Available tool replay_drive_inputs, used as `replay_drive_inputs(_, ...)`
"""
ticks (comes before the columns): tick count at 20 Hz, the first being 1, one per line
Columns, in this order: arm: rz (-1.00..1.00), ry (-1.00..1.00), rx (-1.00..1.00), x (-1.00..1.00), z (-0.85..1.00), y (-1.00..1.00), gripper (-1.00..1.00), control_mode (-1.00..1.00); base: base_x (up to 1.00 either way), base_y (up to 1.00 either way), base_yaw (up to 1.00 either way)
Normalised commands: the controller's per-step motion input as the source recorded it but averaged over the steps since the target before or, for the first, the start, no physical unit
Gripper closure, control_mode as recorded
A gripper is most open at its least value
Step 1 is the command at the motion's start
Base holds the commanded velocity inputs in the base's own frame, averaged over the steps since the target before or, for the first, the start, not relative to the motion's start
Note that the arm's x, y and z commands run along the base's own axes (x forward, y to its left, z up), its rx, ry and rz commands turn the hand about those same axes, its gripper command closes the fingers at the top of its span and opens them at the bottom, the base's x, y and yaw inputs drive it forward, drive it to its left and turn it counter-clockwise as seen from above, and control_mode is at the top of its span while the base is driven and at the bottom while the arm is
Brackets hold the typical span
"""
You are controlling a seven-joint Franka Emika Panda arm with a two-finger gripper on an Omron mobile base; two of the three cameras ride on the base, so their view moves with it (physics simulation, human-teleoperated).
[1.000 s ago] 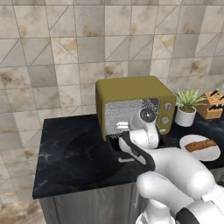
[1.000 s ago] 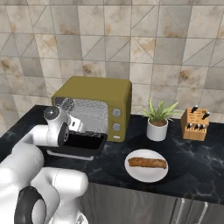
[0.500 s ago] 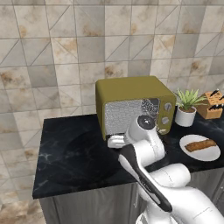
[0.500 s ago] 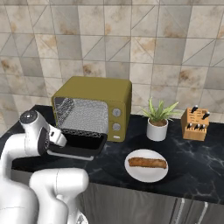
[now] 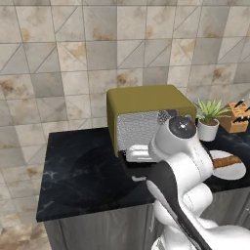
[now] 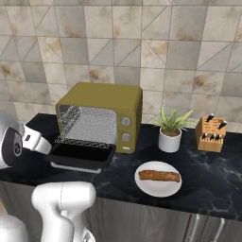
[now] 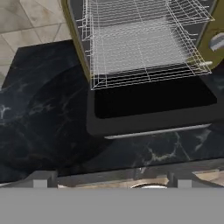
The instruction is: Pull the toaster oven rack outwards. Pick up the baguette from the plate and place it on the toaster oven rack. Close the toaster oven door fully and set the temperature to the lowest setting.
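Olive-yellow oven: the boxy olive-yellow toaster oven (image 6: 101, 111) stood on the black marble counter (image 6: 217, 182), with small grey round knobs (image 6: 125, 121) at its right.
Door: the black-framed dark glass toaster oven door (image 6: 81, 154) lay folded down flat.
Rack: the thin silvery wire toaster oven rack (image 7: 146, 72) reached out over the door.
Bread: the small orange-brown baguette (image 6: 159, 176) lay on the plain round white plate (image 6: 144, 185), right of the oven.
Gripper: the two-finger gripper (image 7: 109, 181) was in front of the door, jaws wide apart, holding nothing.
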Motion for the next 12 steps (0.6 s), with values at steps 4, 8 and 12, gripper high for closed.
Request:
replay_drive_inputs(4,-0.06,-0.17,0.00,-0.98,0.88,-0.78,-1.00,-1.00,0.00,0.00,0.00)
replay_drive_inputs(8,-0.15,-0.16,0.04,-0.80,0.32,-1.00,-1.00,-1.00,0.00,0.00,0.00)
replay_drive_inputs(12,-0.23,-0.06,0.14,-0.44,0.11,-1.00,-1.00,-1.00,0.00,0.00,0.00)
